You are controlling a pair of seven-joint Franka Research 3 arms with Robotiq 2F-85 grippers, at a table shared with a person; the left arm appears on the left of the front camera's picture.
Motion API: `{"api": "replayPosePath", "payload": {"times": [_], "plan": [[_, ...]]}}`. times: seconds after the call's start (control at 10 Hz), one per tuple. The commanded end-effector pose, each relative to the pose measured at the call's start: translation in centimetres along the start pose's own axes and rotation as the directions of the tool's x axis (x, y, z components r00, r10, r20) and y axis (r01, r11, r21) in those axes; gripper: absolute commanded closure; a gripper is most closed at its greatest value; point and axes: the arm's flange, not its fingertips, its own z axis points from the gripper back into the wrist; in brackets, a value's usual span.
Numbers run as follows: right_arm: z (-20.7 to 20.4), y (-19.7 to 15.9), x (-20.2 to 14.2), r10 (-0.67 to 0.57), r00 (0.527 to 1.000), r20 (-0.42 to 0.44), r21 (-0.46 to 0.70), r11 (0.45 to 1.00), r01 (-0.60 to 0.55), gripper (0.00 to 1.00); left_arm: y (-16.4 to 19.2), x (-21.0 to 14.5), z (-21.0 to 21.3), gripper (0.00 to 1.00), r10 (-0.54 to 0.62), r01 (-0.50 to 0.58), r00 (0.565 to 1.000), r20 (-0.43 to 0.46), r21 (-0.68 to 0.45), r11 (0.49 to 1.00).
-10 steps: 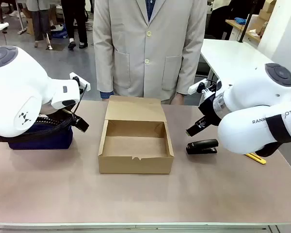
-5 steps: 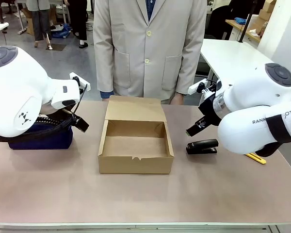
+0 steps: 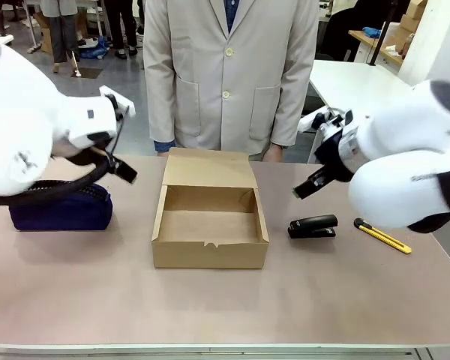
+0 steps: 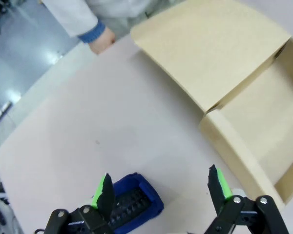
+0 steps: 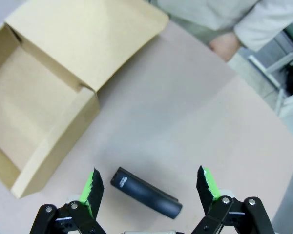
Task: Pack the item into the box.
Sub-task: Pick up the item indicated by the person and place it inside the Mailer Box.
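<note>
Pinkish-beige table [image 3: 210, 315] in a busy workroom, with a white table [image 3: 360, 82] at upper right and a person [image 3: 229, 67] in a beige coat at the far edge. The box [image 3: 210, 253] sits dead centre, flap lid folded back. Right of it lie a black stapler [image 3: 313, 226] and a yellow utility knife [image 3: 382, 235]. The navy pouch [image 3: 60, 215] lies mid-left, well apart from the box, long axis running left-right, its top partly hidden by a black cable [image 3: 52, 191]. The left gripper [image 4: 159, 183] and right gripper [image 5: 148, 178] are both spread wide, holding nothing.

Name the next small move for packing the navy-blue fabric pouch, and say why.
Probably keep raising the open left gripper away from the soft navy-blue fabric zip pouch. The pouch lies ungripped on the table just below it, and the shallow brown cardboard box stands open and empty.
</note>
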Motion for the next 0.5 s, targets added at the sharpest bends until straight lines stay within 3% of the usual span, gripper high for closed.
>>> {"api": "replayPosePath", "payload": {"times": [0.0,0.1,0.2,0.3,0.4], "plan": [[9.6,-0.2,-1.3,-0.038,0.999,0.035,0.034,0.999,0.037,0.0,2.0,-2.5,9.8,0.0,-0.051,0.055,0.997,0.064,-0.057,0.997],[15.0,0.7,-2.4,-0.101,0.994,0.043,-0.026,0.994,0.102,0.0,2.6,-4.1,15.4,0.0,-0.066,0.066,0.992,0.111,-0.001,0.998],[17.2,1.6,-3.5,-0.097,0.991,0.094,-0.095,0.99,0.106,0.0,2.7,-5.1,17.4,0.0,-0.058,0.051,0.991,0.12,0.064,0.997],[8.5,-0.6,1.1,-0.043,0.998,0.041,-0.003,0.999,0.043,0.0,2.1,1.3,9.1,0.0,-0.033,0.035,0.996,0.089,-0.024,0.999],[8.5,-0.6,1.1,-0.043,0.998,0.041,-0.003,0.999,0.043,0.0,2.1,1.3,9.1,0.0,-0.033,0.035,0.996,0.089,-0.024,0.999]]}}
